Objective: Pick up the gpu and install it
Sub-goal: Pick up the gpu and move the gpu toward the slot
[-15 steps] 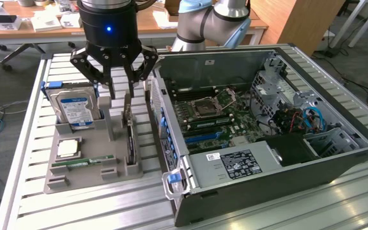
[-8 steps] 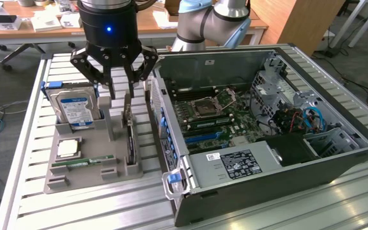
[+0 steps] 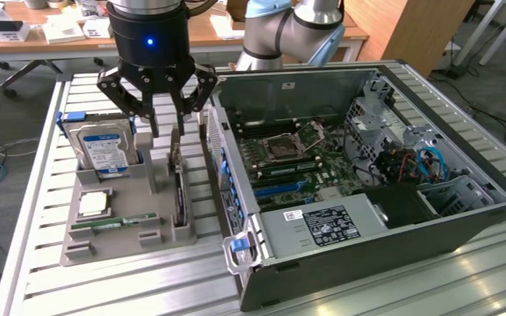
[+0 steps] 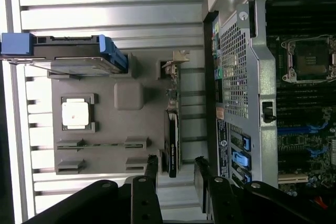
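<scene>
Exterior view: the gripper (image 3: 168,124) hangs half open, empty, just above the gpu (image 3: 179,187) standing on edge at the grey holder's (image 3: 103,247) side nearest the computer case (image 3: 367,263).

Your black-fingered gripper (image 4: 177,178) stands about half open, and you see the thin, dark, edge-on gpu (image 4: 172,140) upright in its grey plastic holder (image 4: 142,124), between the fingers.

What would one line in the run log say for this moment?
gripper: open, holding nothing | position: above gpu | gpu: on edge in grey holder | computer case: open, gpu not installed
</scene>
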You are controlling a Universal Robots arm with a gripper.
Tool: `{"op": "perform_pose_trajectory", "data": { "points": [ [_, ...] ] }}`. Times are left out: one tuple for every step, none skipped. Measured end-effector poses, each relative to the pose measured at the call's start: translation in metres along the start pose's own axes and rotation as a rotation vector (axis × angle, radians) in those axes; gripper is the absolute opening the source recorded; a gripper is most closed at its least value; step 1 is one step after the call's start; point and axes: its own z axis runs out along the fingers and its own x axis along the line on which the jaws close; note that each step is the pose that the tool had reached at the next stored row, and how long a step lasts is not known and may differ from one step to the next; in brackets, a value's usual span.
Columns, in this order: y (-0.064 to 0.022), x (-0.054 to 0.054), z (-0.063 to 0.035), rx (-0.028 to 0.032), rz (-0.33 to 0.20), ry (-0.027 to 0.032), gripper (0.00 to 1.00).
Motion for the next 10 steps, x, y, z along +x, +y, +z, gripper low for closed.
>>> {"op": "perform_pose_trajectory", "data": {
  "points": [
    [-0.0001,0.0001,0.0015,0.0002,0.000,0.0002,0.41],
    [-0.0001,0.0000,0.0024,-0.0001,0.000,-0.0001,0.41],
    [-0.0002,0.0001,0.0040,0.0000,0.000,0.0001,0.41],
    [-0.0002,0.0001,0.0041,0.0000,0.000,0.0001,0.41],
    [-0.0002,0.0001,0.0041,0.0001,0.000,0.0001,0.41],
    [-0.0002,0.0001,0.0041,0.0002,0.000,0.0002,0.41],
    [-0.0002,0.0001,0.0041,0.0001,0.000,0.0001,0.41],
    [-0.0002,0.0001,0.0041,0.0000,0.000,0.0000,0.41],
    [-0.0002,0.0001,0.0042,0.0000,0.000,0.0000,0.41],
    [-0.0002,0.0002,0.0043,-0.0001,0.000,-0.0001,0.41]
  ]
}}
